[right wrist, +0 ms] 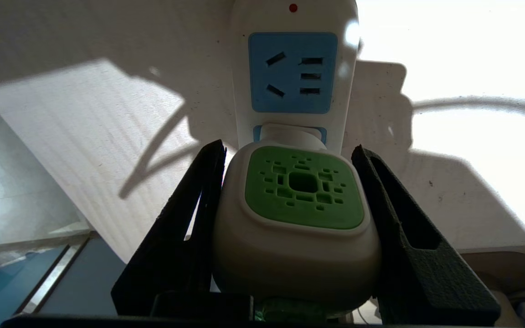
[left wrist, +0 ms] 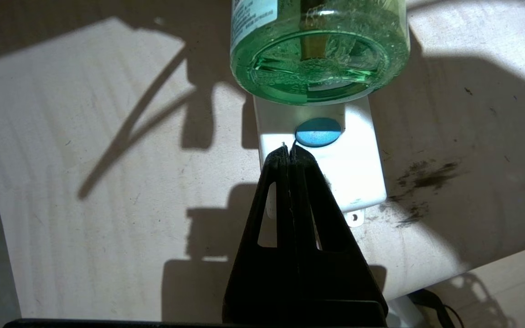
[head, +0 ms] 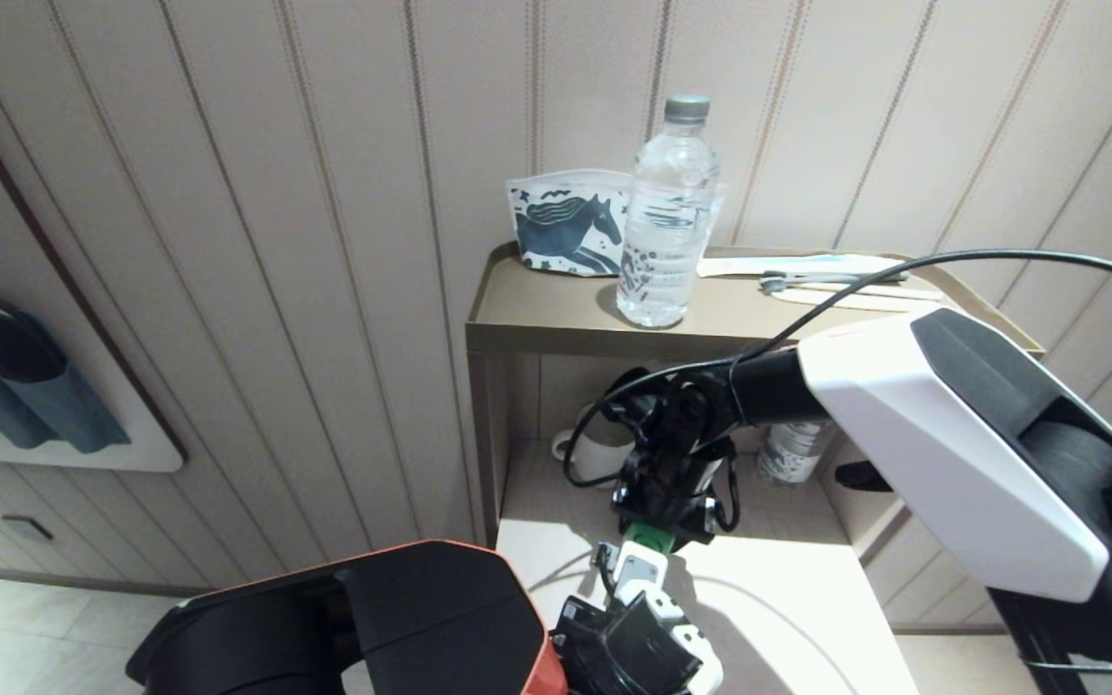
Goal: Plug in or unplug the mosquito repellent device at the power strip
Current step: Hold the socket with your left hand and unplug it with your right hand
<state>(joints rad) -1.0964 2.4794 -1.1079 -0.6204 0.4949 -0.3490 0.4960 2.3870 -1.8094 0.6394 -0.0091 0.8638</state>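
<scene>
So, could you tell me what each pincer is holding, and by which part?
Right pincer grips the mosquito repellent device by its white head's sides; left pincer, shut, holds nothing.

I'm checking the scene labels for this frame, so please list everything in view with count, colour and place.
mosquito repellent device: one, white with green top, on the power strip, between the right fingers.
power strip: one, white with light-blue sockets, on the pale table.
table: one, pale.
water bottle: one, clear, on the brown shelf.
pouch: one, white with dark horse print, behind the bottle.
mug: one, white, under the shelf.
right gripper: shut on the device.
left gripper: shut, by the strip's blue button.
</scene>
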